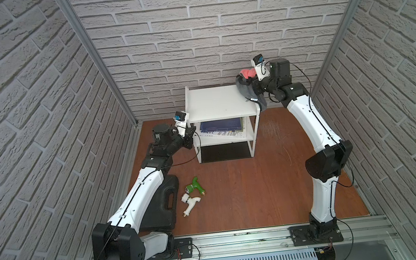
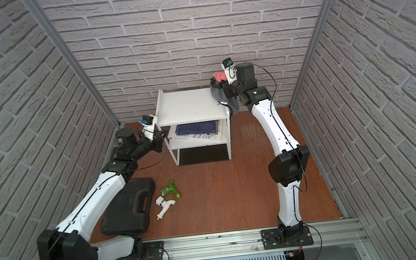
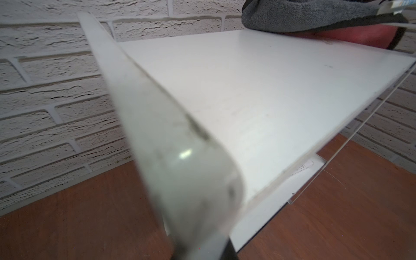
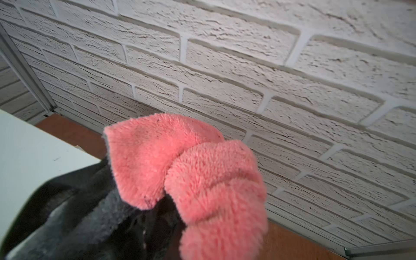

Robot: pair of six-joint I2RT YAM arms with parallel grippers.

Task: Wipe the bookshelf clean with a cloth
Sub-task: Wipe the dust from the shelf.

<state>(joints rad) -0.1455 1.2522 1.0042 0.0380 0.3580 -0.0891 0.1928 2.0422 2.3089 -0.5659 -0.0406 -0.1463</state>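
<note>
Count on the table point(image 1: 261, 183): one bookshelf point(image 1: 219, 102), one cloth point(image 1: 250, 92), one case point(image 1: 164, 202), two taps, two arms.

The bookshelf stands at the back of the table, near the brick wall. It has three tiers: a white top board, a white middle board and a black bottom panel. You will find two printed items on the middle board, a blue book point(image 1: 220, 126) lying on a magazine point(image 1: 231, 134).

Your right gripper point(image 1: 246, 80) is clenched on the cloth at the top board's right rear corner. The right wrist view shows two pink folds point(image 4: 202, 180) bunched above the grey side. In both top views the grey part rests on that corner and hangs over the board's right edge. The rest of the top board is bare.

Your left gripper point(image 1: 191, 135) sits at the bookshelf's left front corner, closed on the thin white frame there. The left wrist view shows that frame running close past the lens, blurred.

The case lies flat at front left, partly under the left arm. Just beside it are the green tap point(image 1: 194, 186) and the white tap point(image 1: 189, 200), close together.
</note>
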